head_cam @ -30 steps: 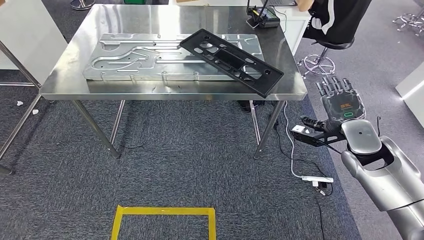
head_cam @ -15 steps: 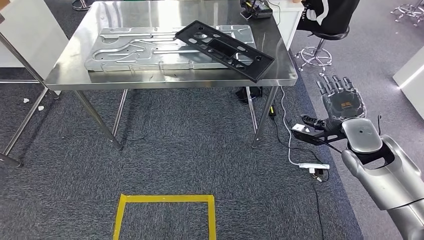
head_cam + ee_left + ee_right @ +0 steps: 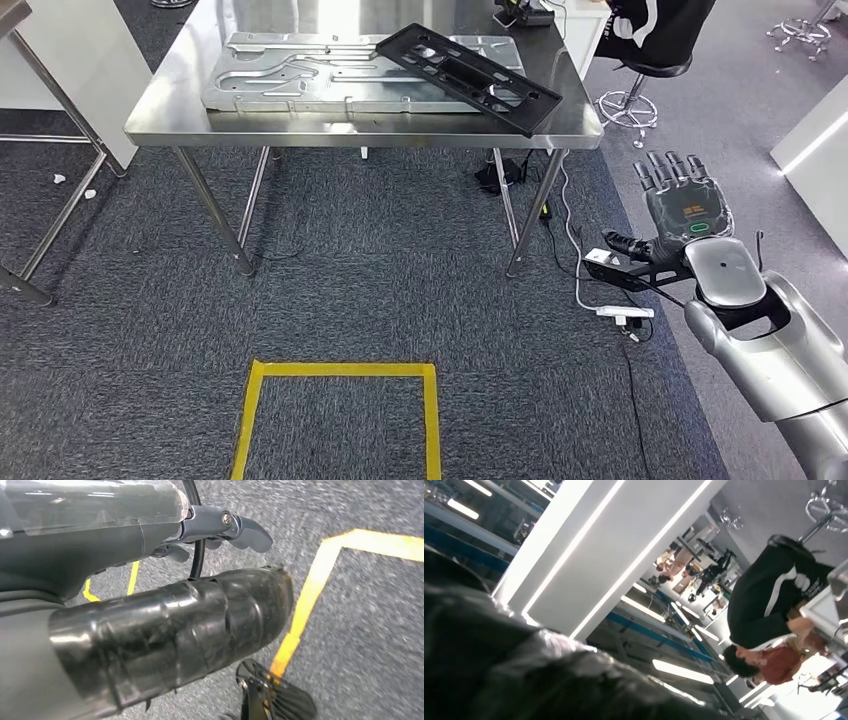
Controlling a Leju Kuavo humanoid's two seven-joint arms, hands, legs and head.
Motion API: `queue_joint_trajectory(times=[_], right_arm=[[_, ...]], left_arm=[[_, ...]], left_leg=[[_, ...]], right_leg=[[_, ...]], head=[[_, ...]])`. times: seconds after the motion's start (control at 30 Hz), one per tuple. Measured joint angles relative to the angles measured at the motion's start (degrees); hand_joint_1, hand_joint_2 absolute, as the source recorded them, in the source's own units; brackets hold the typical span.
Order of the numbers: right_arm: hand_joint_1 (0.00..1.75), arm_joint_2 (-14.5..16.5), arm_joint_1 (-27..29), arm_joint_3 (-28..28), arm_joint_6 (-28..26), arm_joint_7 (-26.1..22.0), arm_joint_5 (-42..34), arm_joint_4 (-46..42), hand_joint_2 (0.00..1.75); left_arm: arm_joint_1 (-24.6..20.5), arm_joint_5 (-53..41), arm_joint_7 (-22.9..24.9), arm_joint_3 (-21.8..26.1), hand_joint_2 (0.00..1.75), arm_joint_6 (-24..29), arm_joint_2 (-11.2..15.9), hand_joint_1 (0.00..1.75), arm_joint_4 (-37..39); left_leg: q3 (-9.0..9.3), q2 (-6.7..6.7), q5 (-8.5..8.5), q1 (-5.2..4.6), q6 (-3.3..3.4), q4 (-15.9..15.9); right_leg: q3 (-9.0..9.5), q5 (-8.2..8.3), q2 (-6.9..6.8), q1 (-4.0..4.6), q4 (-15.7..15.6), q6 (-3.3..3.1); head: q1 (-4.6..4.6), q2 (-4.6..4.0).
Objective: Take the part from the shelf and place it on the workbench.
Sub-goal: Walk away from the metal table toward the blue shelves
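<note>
Carpet of dark grey [image 3: 380, 290] covered the floor, marked with a yellow tape rectangle [image 3: 340, 372]. A stainless steel workbench [image 3: 180, 110] stood on it, carrying a large pressed silver metal plate [image 3: 300, 75] along its middle. The long black perforated plastic part [image 3: 465, 75] lay slantwise across that plate, its near end reaching the workbench's front right corner. The right hand [image 3: 683, 200] hung off to the bench's right, fingers spread, holding nothing. The left hand [image 3: 170, 625] hung above the carpet; its fingers' state I could not tell.
</note>
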Motion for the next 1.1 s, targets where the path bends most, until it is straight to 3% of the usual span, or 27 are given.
queue_joint_trajectory(times=[0.03,0.1,0.17,0.23,0.3,0.33,0.37,0.43,0.47,0.5,0.57,0.6,0.63,0.7,0.73,0.8,0.83,0.87,0.9,0.97,1.0,1.03,1.07,1.1], right_arm=[[0.0,0.0,0.1,0.0,0.0,0.0,0.0,0.1,0.0],[0.0,0.0,0.1,0.0,0.0,0.0,0.0,0.1,0.0],[0.0,-0.1,-0.1,0.0,-0.1,0.0,0.0,0.1,0.0],[0.0,-0.3,-0.3,-0.1,-0.2,0.1,-0.1,0.1,0.0],[0.0,-0.5,-0.3,-0.1,-0.2,0.2,-0.1,0.1,0.0],[0.0,-0.5,-0.3,-0.1,-0.2,0.2,-0.1,0.1,0.0],[0.0,-0.5,-0.3,-0.1,-0.2,0.2,-0.1,0.2,0.0],[0.0,-0.5,-0.3,-0.1,-0.3,0.3,-0.1,0.2,0.0],[0.0,-0.5,-0.2,-0.1,-0.3,0.3,-0.1,0.3,0.0],[0.0,-0.5,-0.2,-0.1,-0.3,0.3,-0.1,0.3,0.0],[0.0,-0.5,-0.1,-0.1,-0.3,0.3,-0.1,0.3,0.0],[0.0,-0.5,0.0,-0.1,-0.3,0.3,-0.1,0.4,0.0],[0.0,-0.5,0.0,-0.1,-0.3,0.3,-0.1,0.4,0.0],[0.0,-0.6,-0.1,-0.2,-0.3,0.3,-0.1,0.4,0.0],[0.0,-0.6,-0.2,-0.2,-0.3,0.3,-0.1,0.4,0.0],[0.0,-0.7,-0.2,-0.2,-0.3,0.2,-0.1,0.5,0.0],[0.0,-0.7,-0.2,-0.2,-0.3,0.2,-0.1,0.5,0.0],[0.0,-0.7,-0.2,-0.2,-0.3,0.2,-0.1,0.6,0.0],[0.0,-0.7,-0.3,-0.2,-0.3,0.2,-0.1,0.7,0.0],[0.0,-0.7,-0.3,-0.2,-0.2,0.1,-0.1,0.8,0.0],[0.0,-0.7,-0.3,-0.2,-0.2,0.1,-0.1,0.9,0.0],[0.0,-0.7,-0.2,-0.2,-0.2,0.1,-0.1,1.0,0.0],[0.0,-0.7,-0.2,-0.2,-0.2,0.1,-0.1,1.1,0.0],[0.0,-0.7,-0.2,-0.2,-0.3,0.1,-0.1,1.1,0.0]], left_arm=[[0.0,0.0,0.0,0.0,0.0,0.0,0.0,0.0,0.0],[0.0,0.0,-0.1,0.0,0.0,0.0,0.0,0.0,0.0],[-0.1,0.0,-0.3,0.0,0.0,-0.1,-0.2,0.0,0.0],[0.0,0.0,-0.3,0.0,0.0,-0.2,-0.3,0.0,0.0],[0.1,-0.1,-0.4,0.0,0.0,-0.2,-0.3,0.0,0.0],[0.1,-0.1,-0.4,0.0,0.0,-0.2,-0.3,0.0,0.0],[0.1,-0.2,-0.4,0.0,0.0,-0.2,-0.3,0.0,0.0],[0.1,-0.3,-0.5,0.0,0.0,-0.3,-0.3,0.0,0.0],[0.1,-0.4,-0.5,0.0,0.0,-0.3,-0.3,0.0,0.0],[0.1,-0.5,-0.5,0.0,0.0,-0.4,-0.3,0.0,0.0],[0.1,-0.5,-0.5,0.0,0.0,-0.4,-0.1,0.0,0.0],[0.0,-0.5,-0.5,0.0,0.0,-0.4,-0.1,0.0,0.0],[0.0,-0.5,-0.5,0.0,0.0,-0.4,0.0,0.0,0.0],[0.0,-0.5,-0.6,0.0,0.0,-0.5,0.0,0.0,0.0],[0.0,-0.5,-0.6,0.0,0.0,-0.6,0.0,0.0,0.0],[0.0,-0.5,-0.8,0.0,0.0,-0.7,0.0,0.0,0.0],[-0.1,-0.5,-0.8,0.0,0.0,-0.8,0.0,0.0,0.0],[-0.1,-0.5,-0.8,0.0,0.0,-0.8,0.0,0.0,0.0],[-0.1,-0.5,-0.9,0.0,0.0,-0.9,0.0,0.0,0.0],[0.0,-0.4,-0.9,0.0,0.0,-0.9,0.0,0.0,0.0],[0.0,-0.4,-0.9,0.0,0.0,-0.9,0.0,0.0,0.0],[0.0,-0.4,-0.9,0.0,0.0,-0.9,0.0,0.0,0.0],[-0.1,-0.4,-0.9,0.0,0.0,-0.9,0.0,0.0,0.0],[-0.1,-0.4,-0.9,0.0,0.0,-0.9,0.0,0.0,0.0]], left_leg=[[-0.94,0.03,0.68,-0.29,0.07,0.1],[-2.64,0.03,2.02,-0.77,0.11,0.1],[-3.66,0.01,3.21,-1.12,-0.1,0.2],[-3.95,0.04,4.46,-1.1,-0.53,-0.2],[-4.16,-0.02,5.24,-0.96,-1.1,-0.6],[-4.59,-0.12,4.24,-0.94,-1.41,-0.1],[-5.22,-0.23,2.08,-0.91,-1.72,1.5],[-6.73,-0.35,-4.14,-0.59,-2.19,7.6],[-7.2,-0.35,-6.17,-0.41,-2.38,11.2],[-7.28,-0.35,-6.62,-0.27,-2.51,14.2],[-5.45,-0.35,-3.7,-0.12,-2.68,15.8],[-3.24,-0.36,-2.1,-0.07,-2.7,13.9],[0.03,-0.4,-1.89,-0.05,-2.7,10.2],[5.88,-0.66,-4.4,-0.17,-2.35,2.1],[7.4,-0.77,-5.67,-0.3,-2.03,-0.4],[7.08,-0.66,-5.41,-0.4,-1.03,-1.4],[6.58,-0.5,-4.73,-0.35,-0.52,-1.4],[5.96,-0.28,-3.95,-0.29,0.01,-1.6],[5.22,-0.06,-3.16,-0.24,0.39,-1.6],[3.4,0.18,-1.67,-0.42,0.79,-1.5],[2.32,0.24,-0.94,-0.54,0.82,-1.3],[1.19,0.27,-0.25,-0.66,0.83,-1.1],[0.07,0.27,0.36,-0.77,0.81,-0.8],[-0.96,0.26,0.92,-0.86,0.76,-0.5]], right_leg=[[0.92,0.98,0.01,0.15,0.8,-0.26],[5.68,3.69,0.07,0.72,-3.4,-1.33],[12.47,3.03,0.05,1.59,-12.2,-2.6],[15.84,1.84,0.02,2.24,-17.6,-3.32],[15.4,3.06,-0.11,2.24,-18.7,-3.77],[14.93,3.87,-0.23,2.06,-19.2,-4.13],[14.23,4.77,-0.35,1.82,-19.6,-4.41],[12.4,6.38,-0.39,1.6,-19.8,-4.67],[11.32,7.14,-0.38,1.59,-19.6,-4.58],[10.16,7.9,-0.36,1.57,-19.4,-4.45],[7.62,9.36,-0.34,1.47,-18.6,-4.08],[6.42,9.96,-0.33,1.4,-18.1,-3.82],[5.36,10.44,-0.32,1.39,-17.6,-3.52],[4.05,11.28,-0.35,1.44,-16.5,-2.84],[3.78,11.76,-0.39,1.48,-16.3,-2.49],[3.51,12.57,-0.37,1.34,-16.3,-1.79],[3.18,11.77,-0.3,1.24,-15.9,-1.49],[2.64,9.8,-0.19,1.12,-14.5,-1.22],[1.9,6.83,-0.09,1.02,-12.1,-0.98],[0.43,1.16,0.0,0.95,-4.9,-0.57],[0.12,0.18,0.0,0.93,-1.6,-0.45],[0.43,0.68,0.01,0.92,0.5,-0.43],[1.55,2.18,0.02,0.94,0.8,-0.54],[3.71,3.86,0.05,1.01,-1.0,-0.79]], head=[[-0.01,-0.01],[-0.02,0.0],[-0.05,0.0],[-0.01,0.01],[0.08,0.01],[0.06,0.01],[0.05,0.0],[0.01,-0.01],[0.01,-0.01],[0.01,0.0],[0.0,0.0],[-0.01,0.0],[-0.02,-0.01],[0.02,-0.01],[0.03,-0.01],[0.05,0.0],[0.08,0.01],[0.1,0.01],[0.11,0.0],[0.12,-0.01],[0.12,-0.01],[0.12,-0.01],[0.11,-0.01],[0.12,-0.01]])
